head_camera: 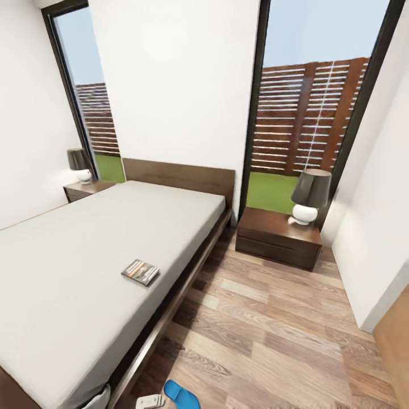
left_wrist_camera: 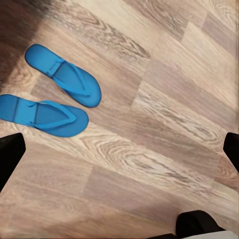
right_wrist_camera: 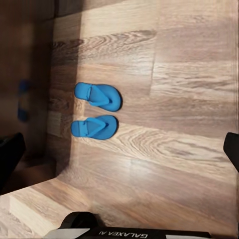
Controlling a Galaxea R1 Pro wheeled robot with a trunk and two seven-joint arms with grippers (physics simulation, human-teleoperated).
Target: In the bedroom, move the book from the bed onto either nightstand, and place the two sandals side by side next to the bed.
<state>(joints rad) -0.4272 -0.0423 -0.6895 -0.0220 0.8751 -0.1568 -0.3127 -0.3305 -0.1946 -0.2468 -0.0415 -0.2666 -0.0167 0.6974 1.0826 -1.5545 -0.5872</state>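
On the bed (head_camera: 85, 267), the book (head_camera: 140, 271) lies flat near the mattress edge that faces the floor (head_camera: 272, 318), well apart from both nightstands (head_camera: 278, 237). The two sandals (left_wrist_camera: 63, 74) lie side by side on the floor planks, almost touching; one sandal's tip (head_camera: 180, 394) shows beside the bed frame. Each nightstand carries a lamp (head_camera: 309, 196). Left pincer (left_wrist_camera: 119, 149) and right pincer (right_wrist_camera: 119, 152): fingers spread wide, holding nothing.
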